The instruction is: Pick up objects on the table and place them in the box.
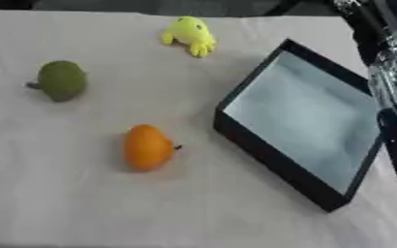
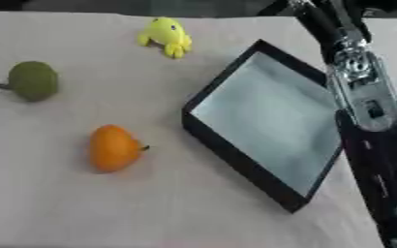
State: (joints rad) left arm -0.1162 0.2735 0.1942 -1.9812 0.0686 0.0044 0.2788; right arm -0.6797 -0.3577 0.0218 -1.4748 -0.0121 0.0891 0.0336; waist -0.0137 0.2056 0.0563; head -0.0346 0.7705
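Observation:
An orange fruit (image 1: pixel 147 147) lies on the white cloth left of the box. Farther left and back sits a green fruit (image 1: pixel 61 80) with a short stem. A yellow toy with small legs (image 1: pixel 189 35) rests near the far edge. The black box (image 1: pixel 236 133) with a pale grey inside stands askew at the right and holds nothing. My right arm (image 2: pixel 361 101), black with silver joints, runs down the right side beside the box. Its hand is in view at the right. The left hand shows in neither view.
The white cloth (image 1: pixel 83 203) covers the table, with the dark far edge along the top. The right arm lies close along the box's right wall.

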